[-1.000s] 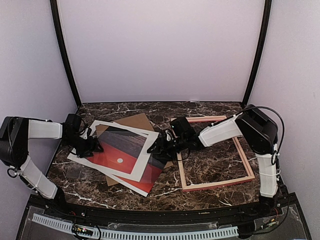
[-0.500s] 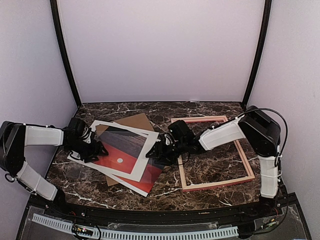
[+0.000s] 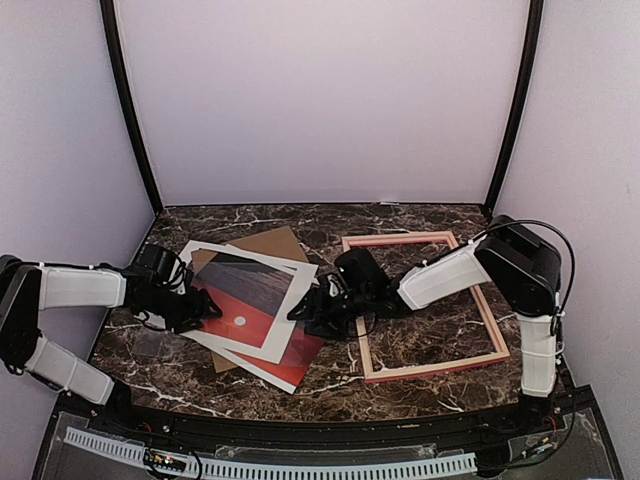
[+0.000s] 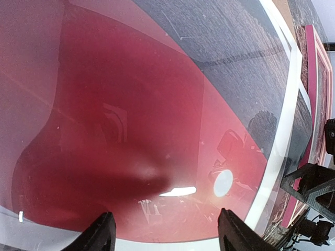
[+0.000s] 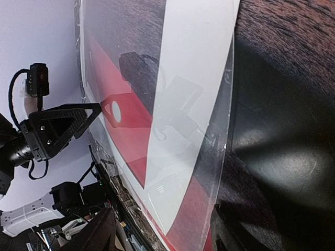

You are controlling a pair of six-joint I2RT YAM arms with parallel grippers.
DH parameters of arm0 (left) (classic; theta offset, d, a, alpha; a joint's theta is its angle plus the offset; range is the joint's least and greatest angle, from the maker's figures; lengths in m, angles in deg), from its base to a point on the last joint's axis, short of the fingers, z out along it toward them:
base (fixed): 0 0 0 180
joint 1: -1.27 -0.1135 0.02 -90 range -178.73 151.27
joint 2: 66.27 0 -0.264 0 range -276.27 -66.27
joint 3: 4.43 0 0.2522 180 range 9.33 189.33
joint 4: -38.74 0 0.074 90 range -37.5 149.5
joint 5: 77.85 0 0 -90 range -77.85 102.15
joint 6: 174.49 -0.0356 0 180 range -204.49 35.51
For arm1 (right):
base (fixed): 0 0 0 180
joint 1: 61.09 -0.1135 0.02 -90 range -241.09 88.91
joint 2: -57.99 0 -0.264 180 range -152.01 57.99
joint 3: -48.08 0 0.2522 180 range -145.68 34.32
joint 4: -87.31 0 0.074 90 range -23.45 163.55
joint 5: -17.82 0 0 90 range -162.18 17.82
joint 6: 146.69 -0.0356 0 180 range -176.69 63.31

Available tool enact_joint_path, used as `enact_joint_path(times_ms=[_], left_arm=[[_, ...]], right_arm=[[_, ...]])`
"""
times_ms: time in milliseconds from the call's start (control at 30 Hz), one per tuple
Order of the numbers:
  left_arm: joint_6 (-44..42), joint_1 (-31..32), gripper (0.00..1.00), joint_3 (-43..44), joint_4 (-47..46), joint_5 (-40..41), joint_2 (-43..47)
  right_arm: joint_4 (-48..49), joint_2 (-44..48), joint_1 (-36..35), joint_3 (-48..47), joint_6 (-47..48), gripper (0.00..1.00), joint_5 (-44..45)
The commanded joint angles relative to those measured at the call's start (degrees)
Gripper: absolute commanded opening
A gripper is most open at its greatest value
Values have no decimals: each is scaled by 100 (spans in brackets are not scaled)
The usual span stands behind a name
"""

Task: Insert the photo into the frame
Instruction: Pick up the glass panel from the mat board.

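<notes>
The photo (image 3: pixel 243 292), a red sunset print with a white border, lies flat and skewed at the table's left. In the left wrist view the photo (image 4: pixel 131 104) fills the picture. The frame (image 3: pixel 435 366), pink wood, lies flat to the right with marble showing through it. My left gripper (image 3: pixel 207 306) hovers open over the photo's left part, its fingertips (image 4: pixel 100 236) wide apart above the red area. My right gripper (image 3: pixel 303 309) is open at the photo's right border (image 5: pixel 183 94), low over the sheets. Neither holds anything.
A brown cardboard board (image 3: pixel 272 243) pokes out behind the photo. A second red and dark sheet (image 3: pixel 298 356) with a glossy clear edge (image 5: pixel 229 104) lies under the photo's near right corner. Dark marble table (image 3: pixel 420 320); booth walls close on both sides.
My left gripper slid right, further over the photo. My right gripper shifted slightly nearer the camera at the photo's right edge, its jaws opening slightly. The photo and frame stayed put.
</notes>
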Motion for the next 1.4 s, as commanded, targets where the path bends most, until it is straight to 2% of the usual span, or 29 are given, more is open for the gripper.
enact_joint_path(times_ms=[0,433,933,1367], left_arm=[[349,273,69,-407,434,-112,-112],[429,446,68,-560,95,-239,-84],[427,499,68,-682,-46,-277,13],[438,545,68,-676,-76,-291,40]], right_arm=[[133,-112,-57,316,-438,63,93],[2366,-153,43,759,-1298,56,-427],[3111,28,61,893,-1253,49,-632],[4033,-2,57,870,-1170,49,-1015]])
